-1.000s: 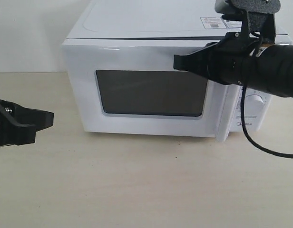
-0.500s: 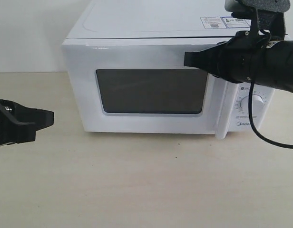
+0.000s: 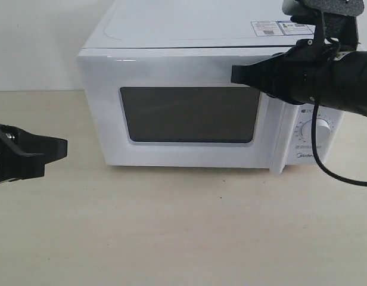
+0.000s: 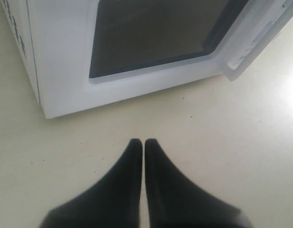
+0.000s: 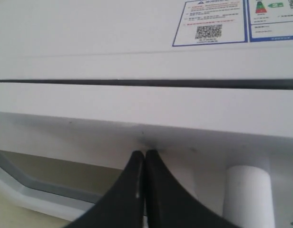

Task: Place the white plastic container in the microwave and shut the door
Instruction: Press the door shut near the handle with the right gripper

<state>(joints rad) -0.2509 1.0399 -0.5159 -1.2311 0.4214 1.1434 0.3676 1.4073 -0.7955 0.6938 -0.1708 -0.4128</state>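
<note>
— Where do we find the microwave [image 3: 171,30]?
— It stands on the table [image 3: 171,226], and its door [image 3: 106,119] lies shut against the front, as far as we can see.
— And our right gripper [image 5: 145,154]?
— Its fingers [image 5: 130,190] are clenched on nothing, tips touching the door's upper edge, just beside the bar handle [image 3: 279,143].
— Our left gripper [image 4: 143,141]?
— Fingers pressed together too, empty, hovering over the table, apart from the microwave's left side.

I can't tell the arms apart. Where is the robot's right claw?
The right gripper, shut, is on the exterior view's right, tips against the top of the door, beside the white handle.
</note>
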